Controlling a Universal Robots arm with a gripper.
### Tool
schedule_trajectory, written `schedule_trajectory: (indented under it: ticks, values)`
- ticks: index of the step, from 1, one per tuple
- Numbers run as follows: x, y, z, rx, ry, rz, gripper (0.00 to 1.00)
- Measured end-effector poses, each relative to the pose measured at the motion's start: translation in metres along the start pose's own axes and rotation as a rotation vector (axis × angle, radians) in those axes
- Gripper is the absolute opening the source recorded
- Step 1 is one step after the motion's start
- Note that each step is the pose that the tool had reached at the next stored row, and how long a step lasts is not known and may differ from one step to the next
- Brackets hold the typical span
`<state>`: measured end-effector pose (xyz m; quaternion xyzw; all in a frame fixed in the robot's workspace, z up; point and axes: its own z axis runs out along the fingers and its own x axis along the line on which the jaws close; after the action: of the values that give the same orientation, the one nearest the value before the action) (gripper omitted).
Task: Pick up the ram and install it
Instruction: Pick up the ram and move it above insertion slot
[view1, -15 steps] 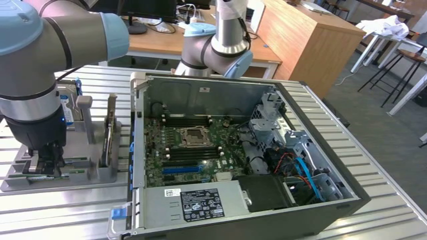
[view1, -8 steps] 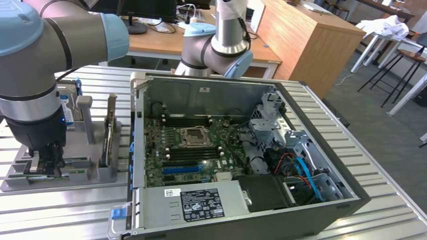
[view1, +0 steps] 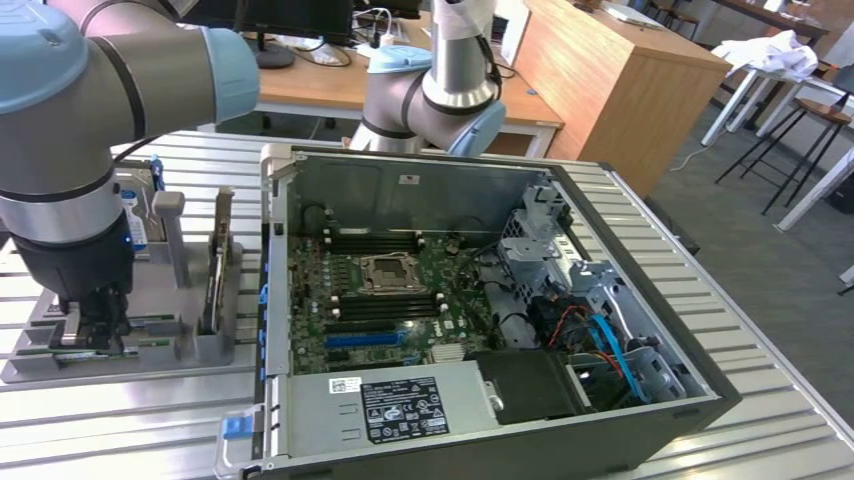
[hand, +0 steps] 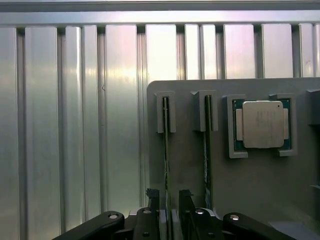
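Observation:
The ram (hand: 166, 145) is a thin green stick standing on edge in a slot of the grey holder plate (hand: 190, 170). My gripper (hand: 169, 196) is open, with one finger on each side of the stick and a small gap to each. A twin green stick (hand: 206, 145) stands in the neighbouring slot. In the exterior view my gripper (view1: 96, 335) reaches down into the grey holder (view1: 200, 350) at the exterior view's left, beside the open computer case (view1: 694, 400). The black memory slots (view1: 380, 241) lie on the motherboard by the processor socket (view1: 387, 272).
A processor chip (hand: 262, 124) sits in a pocket of the holder plate beside the sticks. The ribbed metal table (hand: 75, 125) carries both holder and case. Drive cages and cables (view1: 587, 310) fill the case's right side. A wooden desk (view1: 614, 70) stands behind.

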<state>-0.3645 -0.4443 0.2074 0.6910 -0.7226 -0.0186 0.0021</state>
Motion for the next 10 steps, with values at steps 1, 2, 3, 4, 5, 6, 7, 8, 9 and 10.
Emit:
schedule_trajectory:
  ticks: [1,2,3,4,5,6,7,8,9,10]
  values:
    - [0.0001,-0.0006,-0.0001,-0.0003,0.0002,0.000,0.30]
    - [0.0000,-0.0013,0.0000,-0.0002,0.0001,-0.001,0.30]
    - [0.0000,-0.0017,0.0001,-0.0001,-0.0001,-0.001,0.30]
    - [0.0000,-0.0022,0.0001,-0.0001,-0.0004,-0.002,0.30]
    - [0.0000,-0.0029,0.0001,-0.0003,-0.0007,-0.003,0.30]
    - [-0.0001,-0.0034,0.0001,-0.0004,-0.0011,-0.003,0.30]
    - [-0.0001,-0.0035,0.0001,-0.0003,-0.0012,-0.003,0.30]
    - [-0.0001,-0.0034,0.0001,-0.0004,-0.0012,-0.003,0.30]
    - [-0.0001,-0.0035,0.0001,-0.0004,-0.0012,-0.004,0.30]
    - [-0.0001,-0.0036,0.0003,-0.0004,-0.0011,-0.004,0.30]
